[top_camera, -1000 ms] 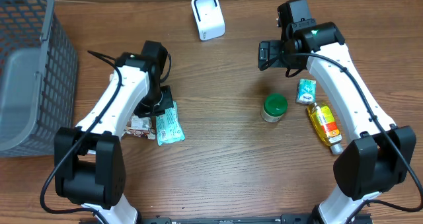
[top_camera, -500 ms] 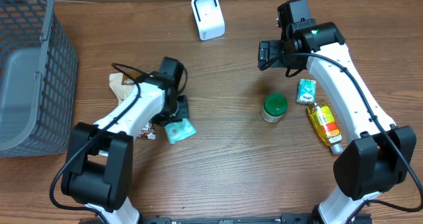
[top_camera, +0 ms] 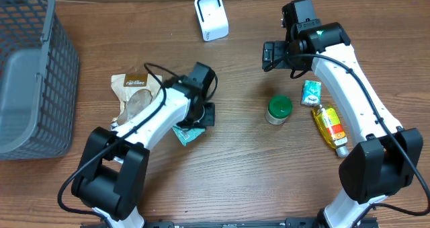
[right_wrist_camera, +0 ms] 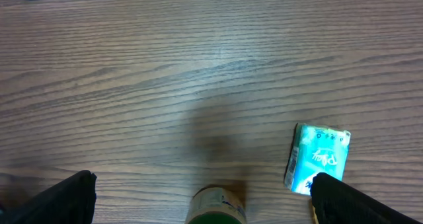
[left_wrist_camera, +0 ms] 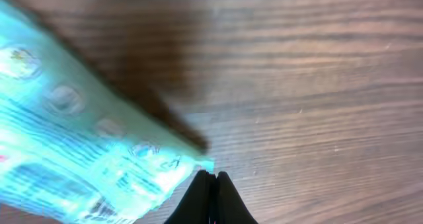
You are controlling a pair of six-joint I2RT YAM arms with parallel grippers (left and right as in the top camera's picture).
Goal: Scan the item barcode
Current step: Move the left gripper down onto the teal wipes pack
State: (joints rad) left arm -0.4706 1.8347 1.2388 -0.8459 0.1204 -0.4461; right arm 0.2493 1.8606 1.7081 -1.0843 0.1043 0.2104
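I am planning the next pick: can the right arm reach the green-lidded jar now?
Probably yes. The right gripper is open, with only bare table between it and the green-lidded jar. The jar stands apart from the small teal packet, so nothing seems to block it.

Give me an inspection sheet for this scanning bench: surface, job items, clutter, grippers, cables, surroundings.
Surface: wooden table, bare grain, no spills seen.
Job's things: white scanner at the far edge; teal packet at the left gripper.
Clutter: brown pouch, green-lidded jar, small teal pack, yellow bottle.
Grippers: left shut, fingers pinching the packet's corner; right gripper open, holding nothing.
Cables: black cable looped over the left arm.
Surroundings: grey basket at the left.
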